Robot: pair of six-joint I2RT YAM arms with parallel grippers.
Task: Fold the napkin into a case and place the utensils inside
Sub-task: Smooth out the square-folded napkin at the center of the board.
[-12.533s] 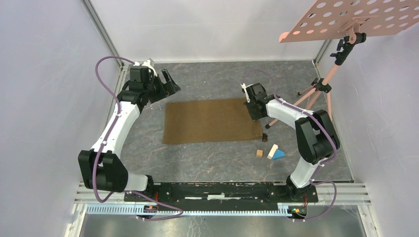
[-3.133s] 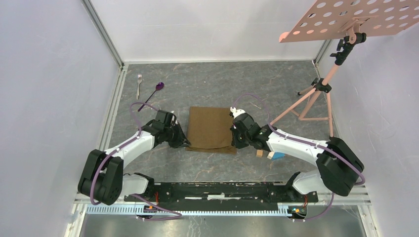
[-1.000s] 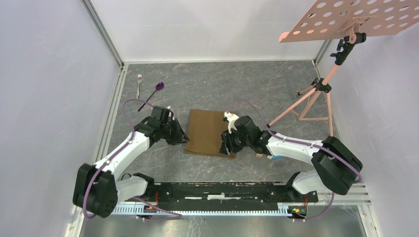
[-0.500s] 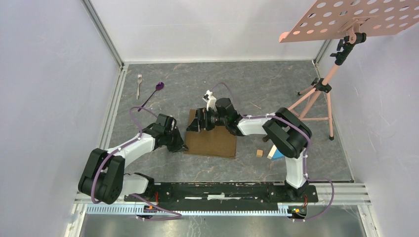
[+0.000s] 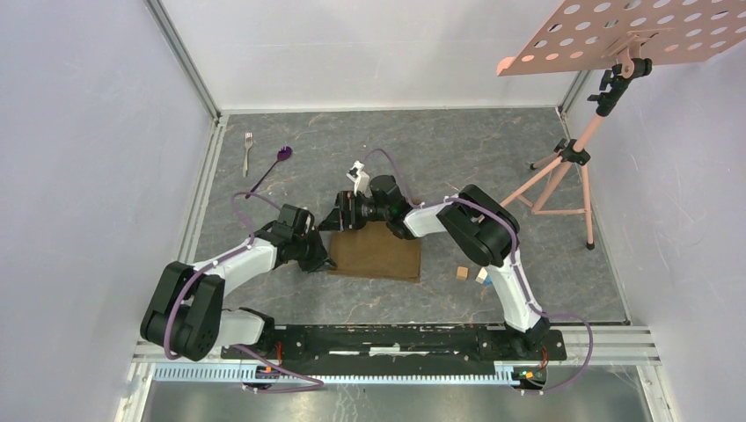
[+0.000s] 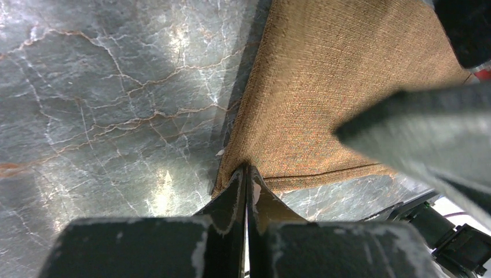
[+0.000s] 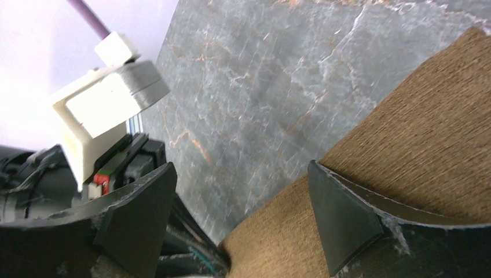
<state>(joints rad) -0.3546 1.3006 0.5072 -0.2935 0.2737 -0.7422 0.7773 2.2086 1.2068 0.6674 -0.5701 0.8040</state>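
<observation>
Over the half-folded napkin (image 5: 378, 251) the right end effector (image 5: 336, 217) has swung left, spread wide. The left end effector (image 6: 247, 171) pinches a corner.

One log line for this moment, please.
phase: folding | left gripper: shut on napkin corner | right gripper: open at napkin far edge | fork, spoon: far left, apart from napkin

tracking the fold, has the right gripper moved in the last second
Yes. The right gripper has swung left and away, from the napkin's near right corner to its far left corner, farther from the wooden block.
</observation>
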